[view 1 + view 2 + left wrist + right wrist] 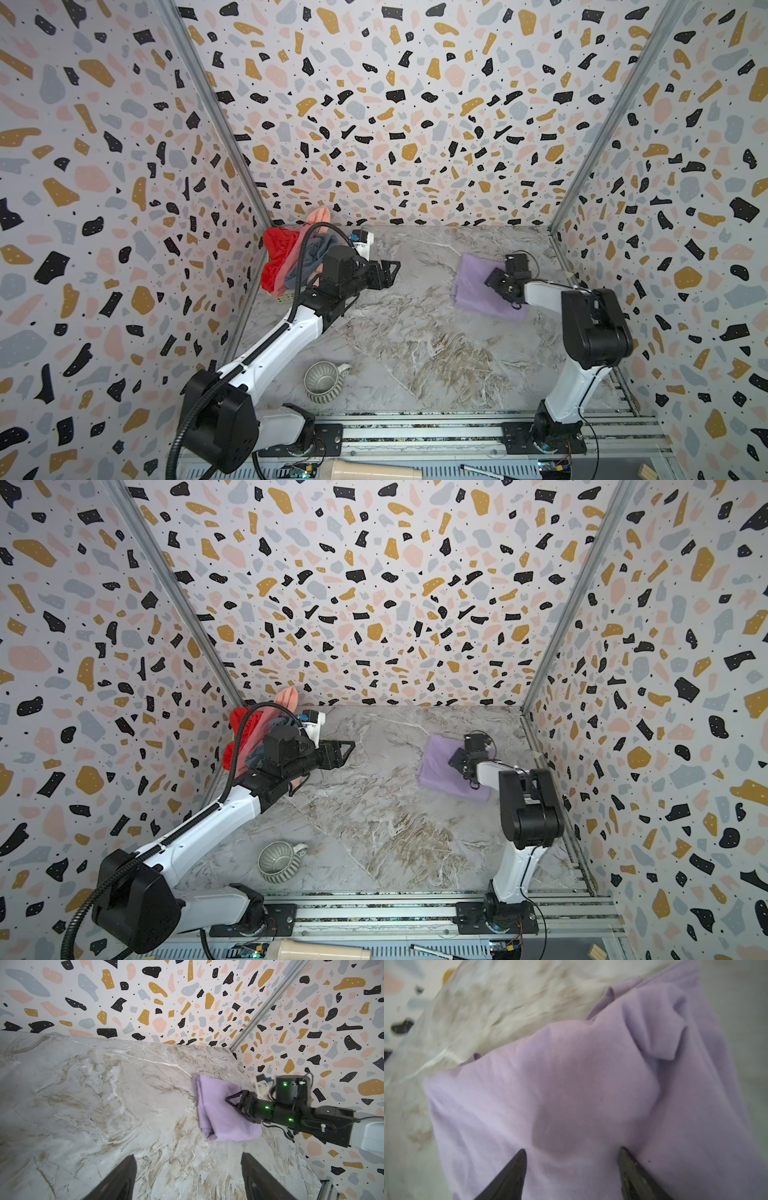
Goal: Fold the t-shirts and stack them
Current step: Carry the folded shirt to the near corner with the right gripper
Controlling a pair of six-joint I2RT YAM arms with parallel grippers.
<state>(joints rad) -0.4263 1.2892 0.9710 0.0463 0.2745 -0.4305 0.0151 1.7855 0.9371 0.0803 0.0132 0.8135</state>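
A folded lilac t-shirt (473, 291) (436, 771) (216, 1111) (571, 1084) lies on the marble table at the right back. My right gripper (492, 282) (455, 760) (228, 1099) (572, 1150) is directly over it and open, its fingertips spread against the cloth with no fold pinched between them. My left gripper (392, 270) (347, 750) (188, 1156) is open over bare marble left of the middle, apart from the lilac shirt. Behind the left arm, at the back left corner, is a heap of t-shirts: red (278, 257), peach (320, 216), grey-blue (322, 251), dusty pink (291, 272).
A ribbed grey-green mug (322, 382) (276, 862) stands near the front left, beside the left arm's base. Patterned walls close in the table on three sides. Metal rails (415, 432) run along the front edge. Something pale yellow-green (286, 297) shows under the heap.
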